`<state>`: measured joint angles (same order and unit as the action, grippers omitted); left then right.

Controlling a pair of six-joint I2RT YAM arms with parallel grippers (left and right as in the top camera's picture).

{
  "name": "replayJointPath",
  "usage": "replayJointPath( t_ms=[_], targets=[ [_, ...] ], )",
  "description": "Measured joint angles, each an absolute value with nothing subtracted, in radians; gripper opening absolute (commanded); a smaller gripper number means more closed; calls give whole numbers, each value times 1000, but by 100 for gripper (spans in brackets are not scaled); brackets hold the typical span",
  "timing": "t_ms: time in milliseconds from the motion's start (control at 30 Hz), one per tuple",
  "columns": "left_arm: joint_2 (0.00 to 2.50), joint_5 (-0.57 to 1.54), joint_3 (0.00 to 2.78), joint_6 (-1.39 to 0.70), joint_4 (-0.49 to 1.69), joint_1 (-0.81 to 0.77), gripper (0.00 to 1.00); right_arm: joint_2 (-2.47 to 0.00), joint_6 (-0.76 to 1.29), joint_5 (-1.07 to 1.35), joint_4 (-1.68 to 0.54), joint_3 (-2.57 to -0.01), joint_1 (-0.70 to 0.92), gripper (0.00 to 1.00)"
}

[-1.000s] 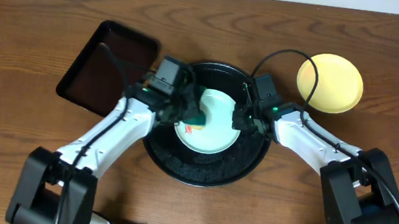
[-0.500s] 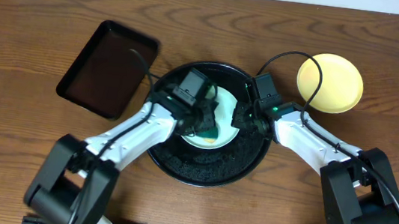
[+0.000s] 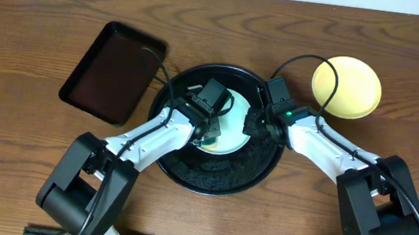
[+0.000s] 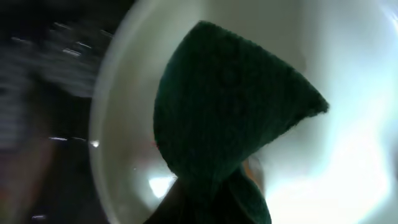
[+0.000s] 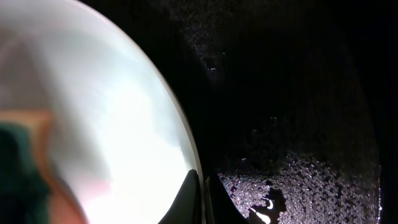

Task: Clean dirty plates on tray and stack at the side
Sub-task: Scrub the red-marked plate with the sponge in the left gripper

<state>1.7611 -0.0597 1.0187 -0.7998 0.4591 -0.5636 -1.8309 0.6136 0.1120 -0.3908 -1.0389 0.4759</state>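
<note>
A pale mint-blue plate (image 3: 237, 129) lies in the round black tray (image 3: 209, 187). My left gripper (image 3: 209, 136) is over the plate's left half, shut on a dark green sponge (image 4: 230, 112) that presses on the plate (image 4: 348, 155). An orange smear (image 4: 252, 167) shows beside the sponge. My right gripper (image 3: 253, 125) is shut on the plate's right rim, which its fingertips (image 5: 194, 190) pinch, with the plate (image 5: 93, 112) on one side and the wet tray floor (image 5: 298, 93) on the other. A pale yellow plate (image 3: 346, 87) sits on the table at the far right.
A smaller rectangular black tray (image 3: 113, 71) lies to the left of the round tray. A black cable (image 3: 295, 60) loops from the right wrist past the yellow plate. Bare wooden table surrounds both trays.
My left gripper has lowered the sponge onto the plate. The right gripper and the plate have stayed in place.
</note>
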Motion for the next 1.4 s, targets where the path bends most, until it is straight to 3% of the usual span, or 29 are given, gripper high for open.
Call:
replayJointPath(
  t_ms=[500, 933, 1400],
  targets=[
    [1634, -299, 1021, -702, 476, -481, 7, -1831, 609, 114, -422, -1047, 478, 1],
    [1610, 32, 1021, -699, 329, -502, 7, -1831, 602, 110, -423, -1047, 478, 1],
    [1805, 21, 1039, -685, 352, -513, 7, -1831, 598, 104, -430, -1048, 478, 1]
  ],
)
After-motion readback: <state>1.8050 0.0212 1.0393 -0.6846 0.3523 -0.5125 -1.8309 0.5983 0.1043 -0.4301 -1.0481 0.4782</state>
